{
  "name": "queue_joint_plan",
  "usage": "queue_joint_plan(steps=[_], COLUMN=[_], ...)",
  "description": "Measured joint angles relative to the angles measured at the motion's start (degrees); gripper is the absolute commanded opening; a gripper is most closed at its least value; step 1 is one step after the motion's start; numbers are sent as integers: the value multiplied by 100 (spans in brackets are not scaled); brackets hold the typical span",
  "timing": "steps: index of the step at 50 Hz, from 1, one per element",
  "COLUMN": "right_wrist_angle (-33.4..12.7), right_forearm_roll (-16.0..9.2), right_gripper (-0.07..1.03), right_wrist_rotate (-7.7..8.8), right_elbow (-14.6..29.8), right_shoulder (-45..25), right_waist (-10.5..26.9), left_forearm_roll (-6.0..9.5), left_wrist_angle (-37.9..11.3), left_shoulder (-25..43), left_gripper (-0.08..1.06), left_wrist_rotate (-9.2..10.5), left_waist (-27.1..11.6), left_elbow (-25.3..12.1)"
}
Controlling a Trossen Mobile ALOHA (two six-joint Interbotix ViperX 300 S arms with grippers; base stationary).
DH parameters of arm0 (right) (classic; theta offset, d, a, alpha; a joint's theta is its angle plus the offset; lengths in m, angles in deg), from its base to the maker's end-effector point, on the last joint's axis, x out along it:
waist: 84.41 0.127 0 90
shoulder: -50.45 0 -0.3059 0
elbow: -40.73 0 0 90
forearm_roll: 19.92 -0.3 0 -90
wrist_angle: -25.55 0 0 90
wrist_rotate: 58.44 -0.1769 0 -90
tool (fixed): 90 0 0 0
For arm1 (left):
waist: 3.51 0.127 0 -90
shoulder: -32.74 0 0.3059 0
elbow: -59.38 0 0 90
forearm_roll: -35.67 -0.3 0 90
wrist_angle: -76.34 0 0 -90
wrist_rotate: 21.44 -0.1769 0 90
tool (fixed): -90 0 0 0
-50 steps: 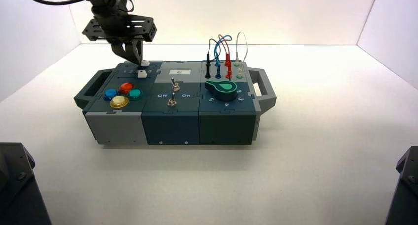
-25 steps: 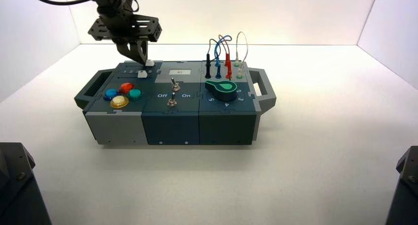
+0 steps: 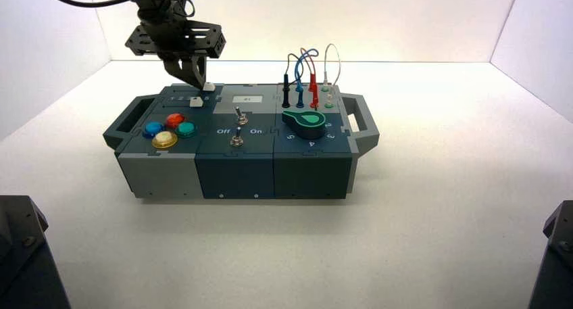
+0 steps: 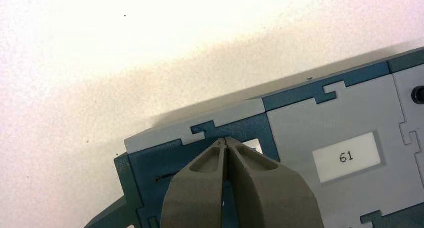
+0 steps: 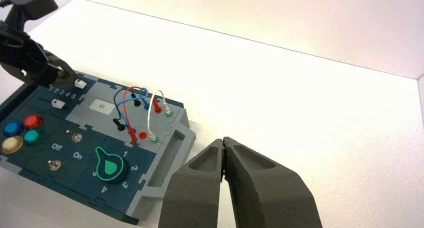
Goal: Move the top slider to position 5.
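The top slider's white knob sits at the right end of its track on the box's back left. In the right wrist view the knob stands just behind the numeral 5 that ends the printed row 1 to 5. My left gripper is shut, and its tip touches the knob's left side. In the left wrist view the gripper hides most of the knob. My right gripper is shut and empty, parked to the right of the box.
A second white slider knob sits in front of the numeral row. Coloured push buttons sit in front of it; two toggle levers, a green dial and plugged wires lie further right. A label reads 61.
My left gripper has moved right along the track, and the top slider's knob has slid right with it, towards the 5 end. The right arm has not moved.
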Motion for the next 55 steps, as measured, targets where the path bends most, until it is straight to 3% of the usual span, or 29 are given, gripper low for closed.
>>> queue_joint_plan(steps=[12,20,40,55], right_wrist_angle=[0,0,9,105], right_forearm_roll=[0,0,18,149], right_gripper=[-2,-2,-2,-2], right_wrist_rotate=[0,0,53,53], right_elbow=[0,0,0,0], right_shoulder=[0,-9,-211,-642], right_waist=[0,0,0,0], left_forearm_roll=[-18,-53,-53,-79], left_wrist_angle=[-185,-457,-756,-800], left_shoulder=[-492,-1397,-3384,-3973], left_gripper=[-3,-3,-3,-3], left_wrist_rotate=[-70,-105,-70,-185], left_waist=[316,598,598,598], left_elbow=[255,448,826,967])
